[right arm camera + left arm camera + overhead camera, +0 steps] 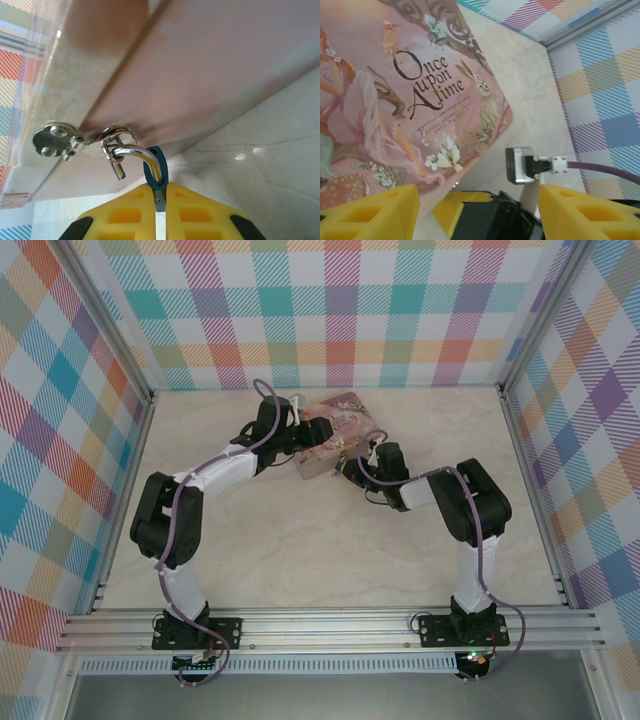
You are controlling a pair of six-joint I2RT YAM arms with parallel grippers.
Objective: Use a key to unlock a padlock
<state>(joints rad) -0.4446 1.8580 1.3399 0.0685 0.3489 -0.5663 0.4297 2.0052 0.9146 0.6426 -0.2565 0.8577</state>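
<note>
The small blue padlock (155,167) is pinched edge-on between the yellow fingers (125,210) of my right gripper (159,192). Its silvery shackle (134,152) curves up through a wire ring (116,134) on the latch of the pink tin (190,75). The thin metal piece (118,170) at that ring is the free end of the open shackle. My left gripper (480,210) is open above the near corner of the tin's lid (395,100), with the right arm's wrist below it. From above, the left gripper (310,435) and right gripper (347,467) meet at the tin (340,418).
The tin lies at the back middle of the marble table (300,540). A round hinge plate (55,140) is riveted beside the latch. The right wrist's silver camera (521,165) and purple cable (605,170) sit between my left fingers. Plaid walls enclose the table.
</note>
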